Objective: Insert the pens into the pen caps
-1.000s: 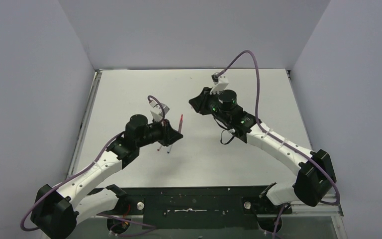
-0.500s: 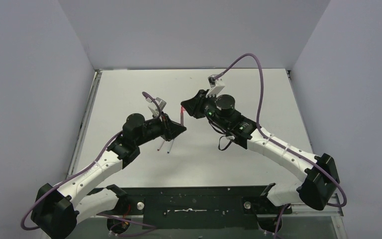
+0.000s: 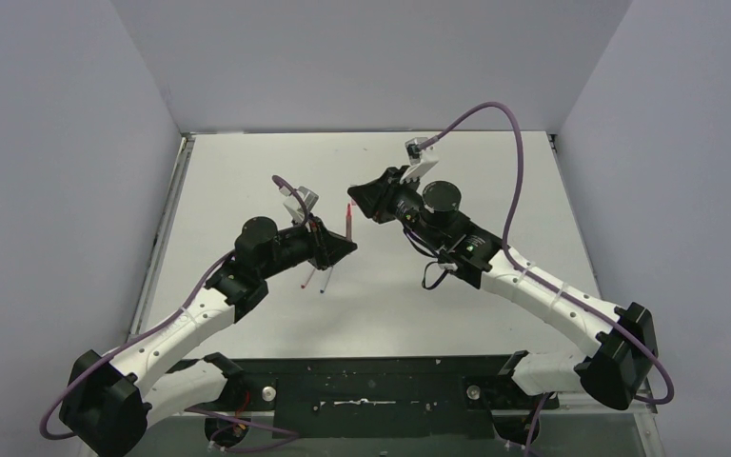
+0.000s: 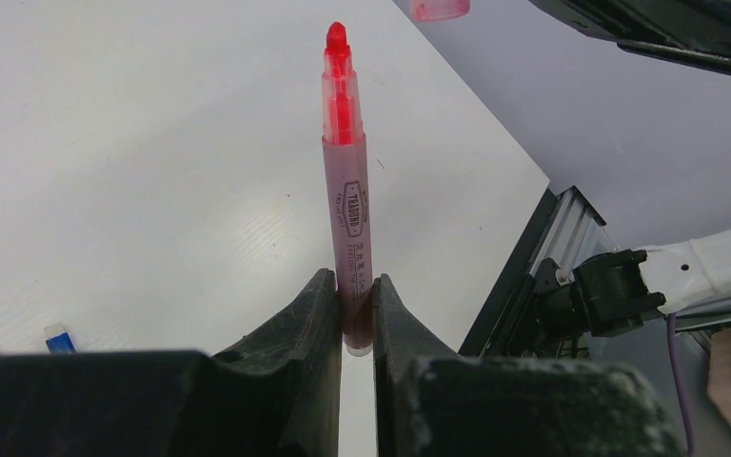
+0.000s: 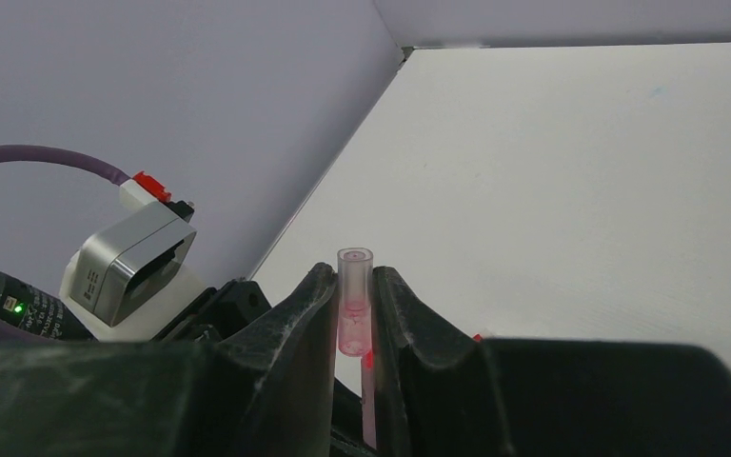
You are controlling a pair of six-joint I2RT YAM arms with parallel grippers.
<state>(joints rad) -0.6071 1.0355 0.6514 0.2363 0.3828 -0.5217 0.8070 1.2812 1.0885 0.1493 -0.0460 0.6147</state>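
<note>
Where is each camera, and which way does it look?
Top camera: high behind the robot, looking down at the table; left arm and right arm show.
Left wrist camera: on the left arm, looking along the left gripper at its pinkish-red pen; its fingers show.
Right wrist camera: on the right arm, looking along the right gripper at its pale pink cap; its fingers show.
Shared: both wrist views show the cap.

Left arm (image 3: 183, 327), right arm (image 3: 543, 290): white links being joined by black joints. Purple cables (image 3: 495, 105) being routed along both. Green light (image 3: 473, 249) being shown on black housing.
</note>
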